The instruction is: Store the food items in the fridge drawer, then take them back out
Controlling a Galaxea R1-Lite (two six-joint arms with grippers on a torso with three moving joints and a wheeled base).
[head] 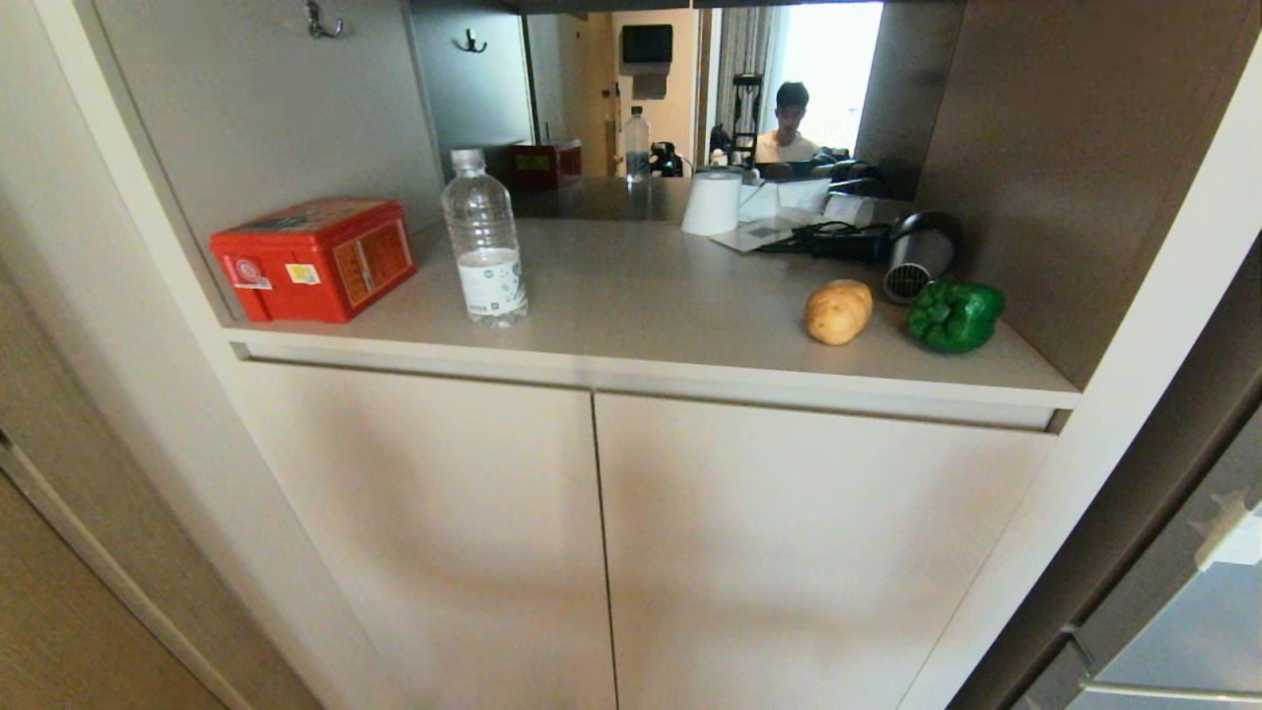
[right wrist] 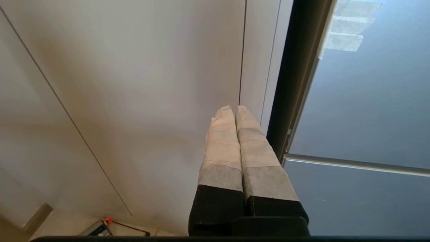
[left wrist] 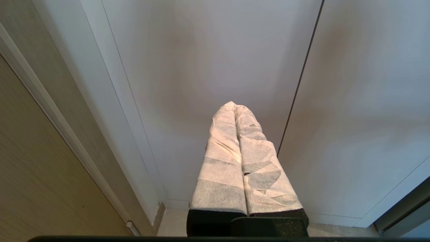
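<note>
potato (head: 838,312) and pepper (head: 954,315) are waiting on the worktop (head: 651,306); both grippers are hanging closed, empty; the fridge, probably rightward, needs opening first.

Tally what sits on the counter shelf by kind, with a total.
Vegetables: 2, potato and green bell pepper
Bottles: 1, water bottle
Boxes: 1, red box
Hair dryers: 1
White cups: 1
Total: 6
</note>
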